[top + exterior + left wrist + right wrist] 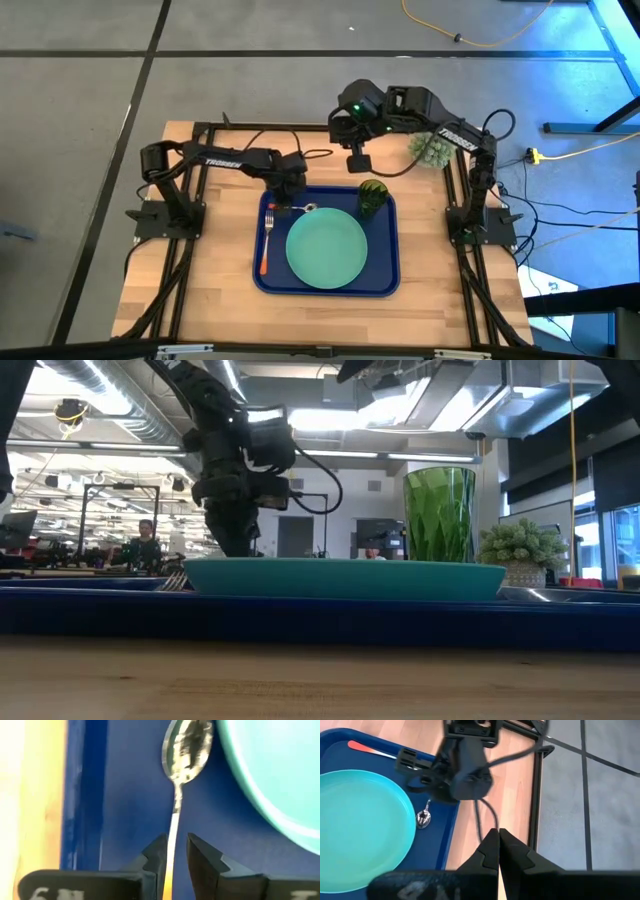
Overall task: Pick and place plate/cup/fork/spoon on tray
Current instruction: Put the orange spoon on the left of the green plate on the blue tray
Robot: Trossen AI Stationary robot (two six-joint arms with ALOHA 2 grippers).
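Between the parted dark fingers of the left pincer (174,857), which grip nothing, runs the slim silver stem of the spoon (185,750), its shiny rounded bowl lying on the smooth dark-blue tray (125,795) just beside the flat mint-green plate (280,770).

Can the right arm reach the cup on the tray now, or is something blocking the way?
Probably yes. The right gripper, shut, hangs just beyond the tray's far rim, and the cup stands in the far right corner with nothing between them. The left gripper is busy at the spoon.
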